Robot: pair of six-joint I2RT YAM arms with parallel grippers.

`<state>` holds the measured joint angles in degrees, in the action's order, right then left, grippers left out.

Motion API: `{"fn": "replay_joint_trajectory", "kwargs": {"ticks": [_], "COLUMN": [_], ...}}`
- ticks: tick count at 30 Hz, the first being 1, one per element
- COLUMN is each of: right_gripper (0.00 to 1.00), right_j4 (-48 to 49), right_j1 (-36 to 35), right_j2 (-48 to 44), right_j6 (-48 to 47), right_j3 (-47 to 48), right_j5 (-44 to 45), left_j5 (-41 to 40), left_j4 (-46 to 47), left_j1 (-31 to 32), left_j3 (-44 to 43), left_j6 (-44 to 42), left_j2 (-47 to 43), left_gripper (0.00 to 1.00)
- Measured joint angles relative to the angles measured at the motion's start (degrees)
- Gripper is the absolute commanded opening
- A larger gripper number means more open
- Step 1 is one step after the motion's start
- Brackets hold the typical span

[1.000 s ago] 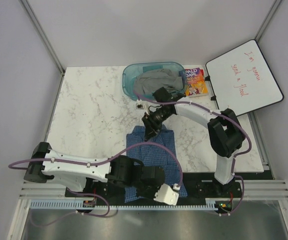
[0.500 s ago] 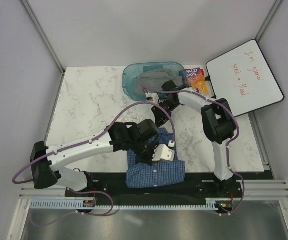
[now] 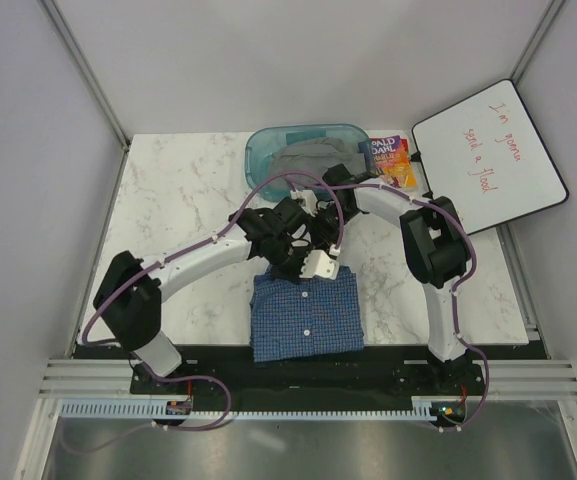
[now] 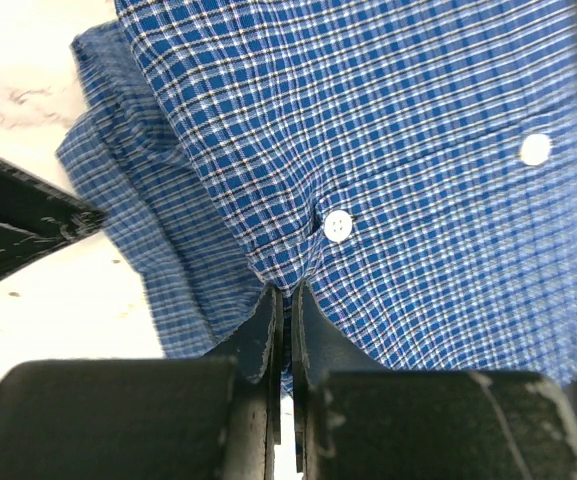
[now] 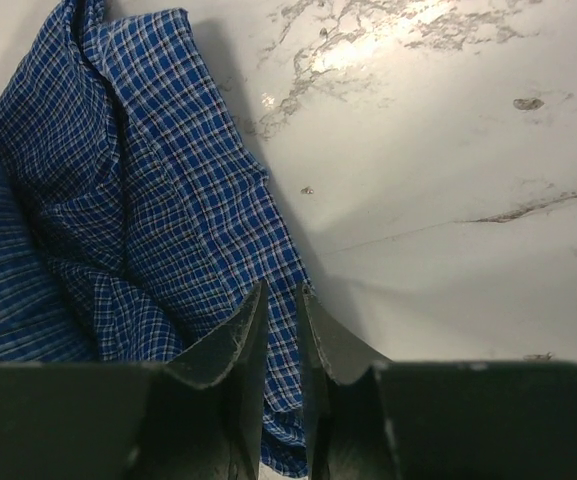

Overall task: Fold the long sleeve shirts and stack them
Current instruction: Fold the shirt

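A blue fine-checked shirt (image 3: 306, 318) with white buttons lies folded into a compact rectangle at the near middle of the marble table (image 3: 178, 210). My left gripper (image 3: 304, 270) is at the shirt's far edge. In the left wrist view it (image 4: 286, 290) is shut on a fold of shirt cloth (image 4: 418, 130) beside a white button (image 4: 338, 225). My right gripper (image 3: 315, 238) sits just beyond it, by the same far edge. In the right wrist view its jaws (image 5: 278, 295) are nearly closed with checked cloth (image 5: 158, 200) between them.
A teal bin (image 3: 260, 150) holding a grey garment (image 3: 303, 160) stands at the back middle. A colourful book (image 3: 390, 162) lies right of it. A whiteboard (image 3: 488, 155) leans at the back right. Both arms cross above the shirt's far edge.
My left gripper has carried the shirt's near part away from the bases and over onto its far part, so the shirt now lies shorter. My right gripper has stayed near the far edge.
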<state>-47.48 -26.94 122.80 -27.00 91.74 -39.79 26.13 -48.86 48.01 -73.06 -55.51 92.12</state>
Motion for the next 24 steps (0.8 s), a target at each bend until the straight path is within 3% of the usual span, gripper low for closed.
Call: {"fn": "replay_joint_trajectory", "kwargs": {"ticks": [12,16,24], "right_gripper": [0.22,0.23,0.48], "right_j4": [0.09,0.09,-0.55], "right_j1": [0.00,0.00,0.83], "right_j2": [0.28,0.50,0.46], "right_j6": [-1.18,-1.33,1.20], "right_j3": [-0.26,-0.26,1.36], "right_j5": [-0.42,-0.44,-0.17], "left_j5": [-0.59,-1.60,-3.48], "left_j4": [8.20,11.85,14.25], "left_j1": [-4.83,-5.81,-9.60], "left_j3": [-0.13,0.61,1.27], "left_j6": [-5.62,-6.12,-3.78], "left_j2": [8.22,8.70,7.21], "left_gripper": [0.05,0.20,0.47]}}
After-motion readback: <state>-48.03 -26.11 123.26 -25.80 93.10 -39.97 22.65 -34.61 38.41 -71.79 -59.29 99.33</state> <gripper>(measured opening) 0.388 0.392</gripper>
